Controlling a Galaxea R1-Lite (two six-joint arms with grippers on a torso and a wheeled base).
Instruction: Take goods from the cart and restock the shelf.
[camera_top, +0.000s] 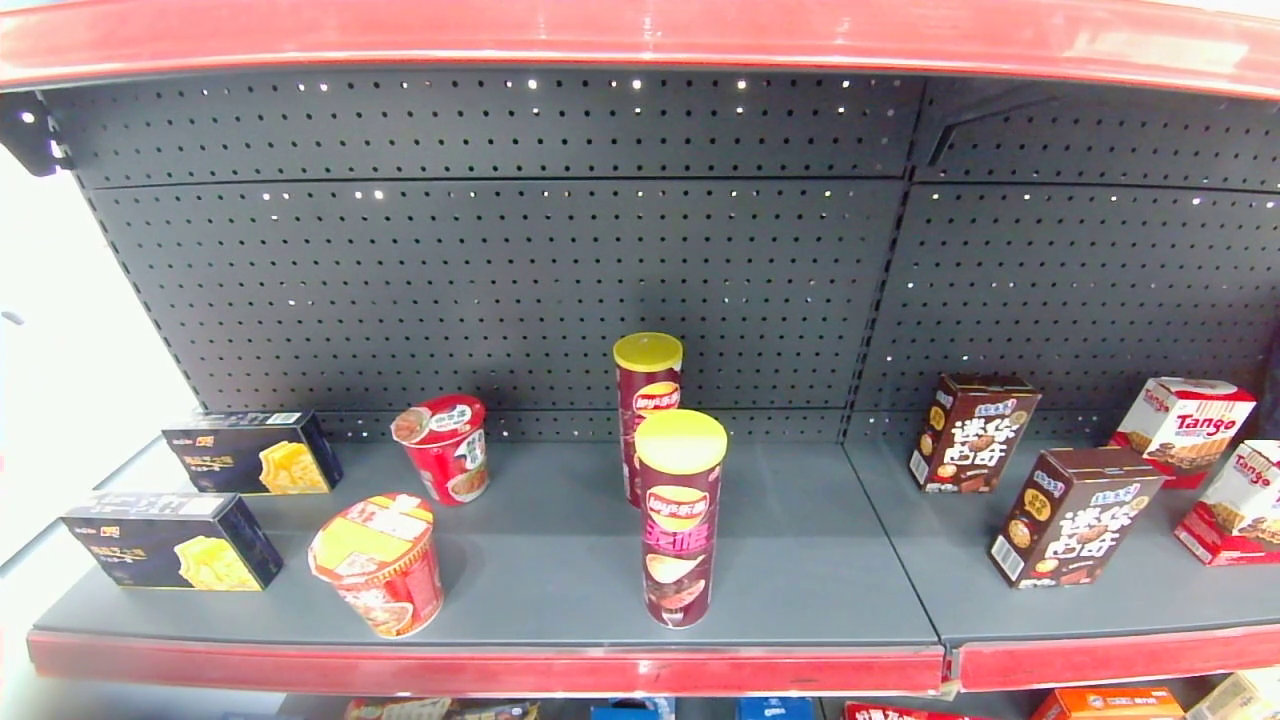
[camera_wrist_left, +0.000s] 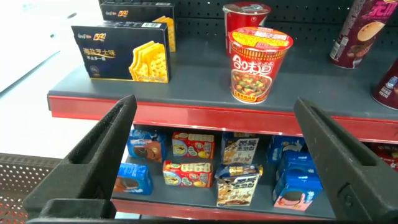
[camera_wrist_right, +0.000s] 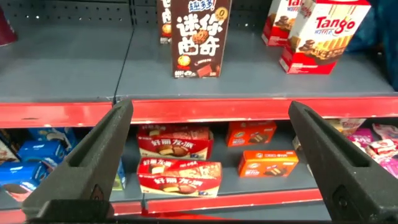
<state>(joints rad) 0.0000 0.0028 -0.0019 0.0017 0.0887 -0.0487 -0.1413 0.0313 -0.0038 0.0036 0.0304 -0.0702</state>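
Two of each is the pattern along the shelf (camera_top: 560, 560) in the head view. Dark boxes (camera_top: 172, 540) sit at the left, then noodle cups (camera_top: 378, 565), crisp tubes (camera_top: 680, 520) in the middle, brown boxes (camera_top: 1070, 530) and red-and-white boxes (camera_top: 1235, 505) at the right. Each pair stands one behind the other with labels forward, presumably so shoppers can read them and more stock can go in around them.

In the left wrist view, the left gripper (camera_wrist_left: 216, 106) hangs just in front of the shelf's red lip, fingers spread wide with nothing between them. The front noodle cup and a dark box stand beyond it. Small packs (camera_wrist_left: 193, 144) fill the tier below; what they are is hard to tell.

In the right wrist view, the right gripper (camera_wrist_right: 210, 107) is likewise spread and empty, facing a brown box and the red-and-white boxes. Both look ready to fetch more stock.
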